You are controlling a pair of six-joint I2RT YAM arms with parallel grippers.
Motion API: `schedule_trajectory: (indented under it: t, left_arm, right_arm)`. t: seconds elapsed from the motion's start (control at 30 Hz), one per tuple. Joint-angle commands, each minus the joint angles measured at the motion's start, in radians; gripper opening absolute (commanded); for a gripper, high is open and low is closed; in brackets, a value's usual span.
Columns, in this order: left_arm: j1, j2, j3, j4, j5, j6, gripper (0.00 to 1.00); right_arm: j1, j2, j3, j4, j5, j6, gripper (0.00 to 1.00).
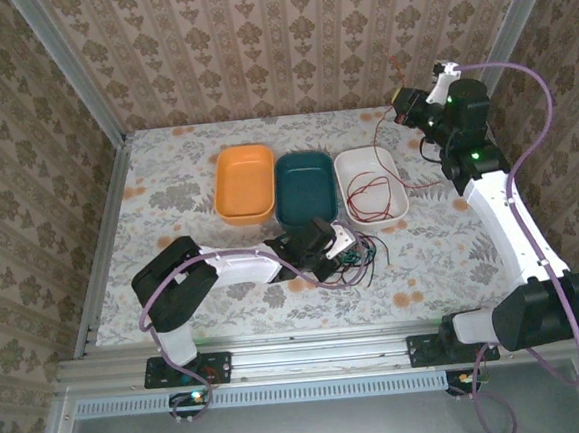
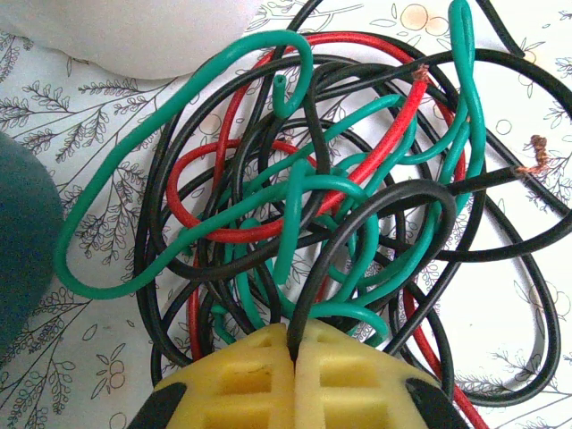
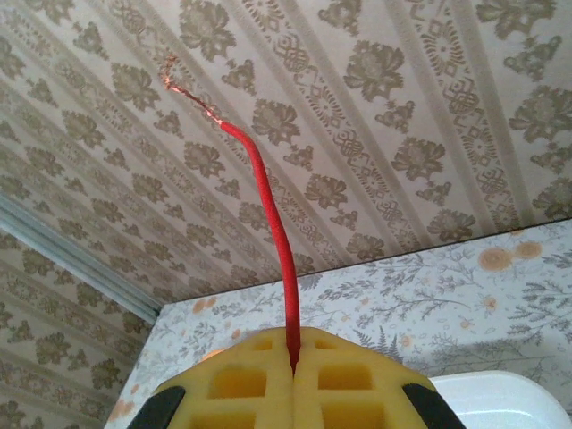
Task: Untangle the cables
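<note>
red, green and black cables [image 1: 361,255] lie in one tangled heap on the desk [image 1: 166,176], near its front edge, at about 5 o'clock from the teal tray [image 1: 304,183]. left gripper [image 1: 343,241] sits low at the heap's 9 o'clock side, closed tight on a black cable [image 2: 375,201]. in the left wrist view that cable rises out of the seam at 6 o'clock, arches over and drops back into the heap. green and red strands cross under and over it; two bare copper ends show toward 2 o'clock. right gripper [image 1: 402,103] is raised over the far right corner of the desk, at 1 o'clock from the white tray [image 1: 401,204], and is clamped on a red cable [image 3: 273,214]. its frayed copper tip points up toward 11 o'clock against the wallpaper [image 3: 402,107]. in the top view the red cable runs down from this gripper over the white tray and ends past its right edge; other red cable lies in the tray in loose loops. orange tray [image 1: 245,185] stands at 9 o'clock of the teal tray, white tray at 3 o'clock, all three just beside one another.
</note>
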Motion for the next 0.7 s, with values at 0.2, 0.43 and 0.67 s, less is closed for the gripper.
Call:
schedule_trajectory:
  t: [0.2,0.43,0.67]
  left_arm:
    - [-0.005,0.0,0.004,-0.049,-0.012,-0.008,0.0]
    - [-0.012,0.001,0.0,-0.048,-0.029,-0.007,0.0]
    - [-0.013,-0.005,-0.01,-0.045,-0.04,-0.009,0.0]
  right_arm:
    - [0.071,0.023,0.172,-0.043,0.091,-0.097,0.0]
    - [0.11,0.062,0.129,-0.048,0.178,-0.102,0.0]
    - [0.235,0.097,0.011,-0.033,0.426,-0.207,0.0]
